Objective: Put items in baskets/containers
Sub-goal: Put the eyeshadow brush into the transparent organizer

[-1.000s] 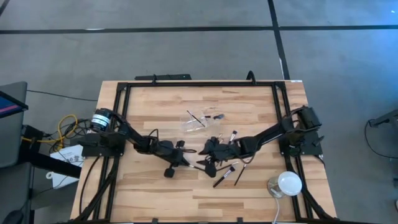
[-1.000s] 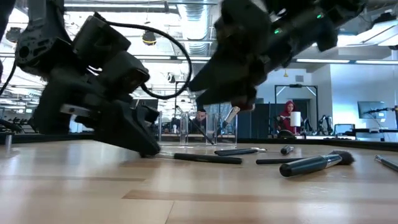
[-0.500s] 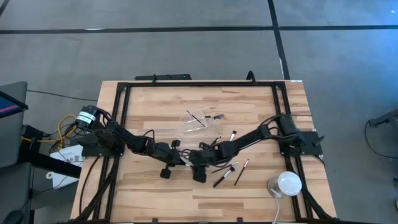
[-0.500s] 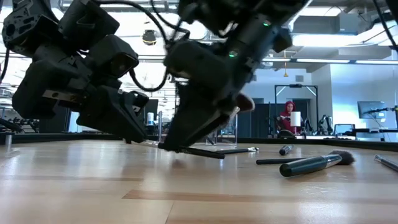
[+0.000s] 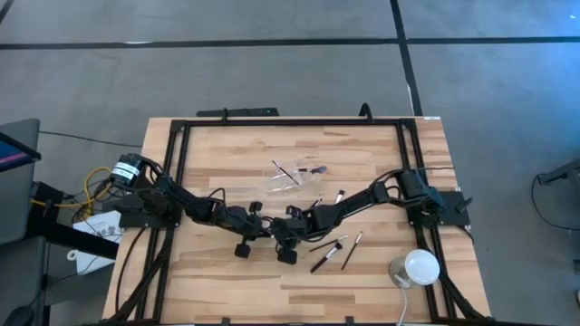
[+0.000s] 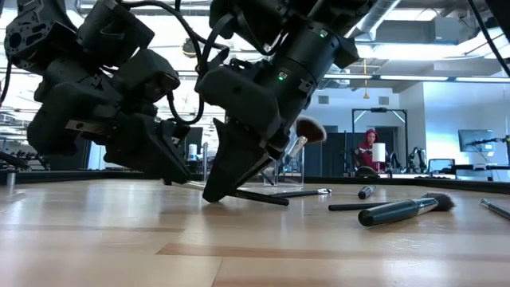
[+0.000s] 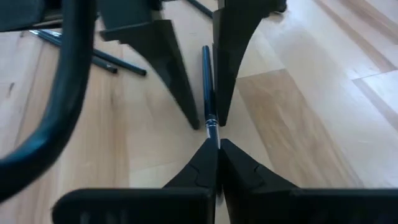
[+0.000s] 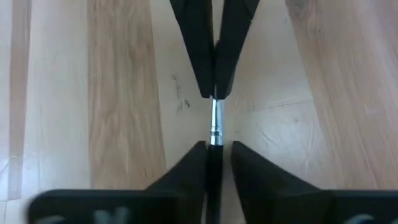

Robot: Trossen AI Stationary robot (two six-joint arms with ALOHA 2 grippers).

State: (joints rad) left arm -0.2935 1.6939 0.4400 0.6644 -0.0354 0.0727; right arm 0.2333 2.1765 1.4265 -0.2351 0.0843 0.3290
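A slim dark brush (image 7: 206,68) with a silver ferrule (image 8: 216,127) lies low over the middle of the table. My left gripper (image 5: 264,234) reaches it from the left and is shut on one end. My right gripper (image 5: 280,238) faces it from the right, slanting down. Its two fingers (image 8: 194,163) stand close on either side of the dark handle, with a narrow gap left. The clear container (image 5: 288,176) stands farther back and holds a few brushes. Other brushes (image 5: 324,256) lie loose on the wood to the right. My left gripper pinches the brush's end just beyond the silver ferrule (image 7: 212,129) between its two fingertips, which hide the tip itself. The fingers slant down from the table's left and lie along the brush. The handle's other end (image 6: 280,199) rests on the table. My right gripper: whether a finger touches the handle, I cannot tell.
A white dome-shaped object (image 5: 420,267) sits at the near right corner. Loose brushes (image 6: 398,210) lie on the near right of the table. A black frame (image 5: 290,121) runs round the table top. A person in red (image 6: 369,143) shows in the room behind.
My right gripper has swung from the loose brushes toward the table's left and come down over the brush that my left gripper holds, and its fingers now straddle the handle. My left gripper has barely moved, still shut.
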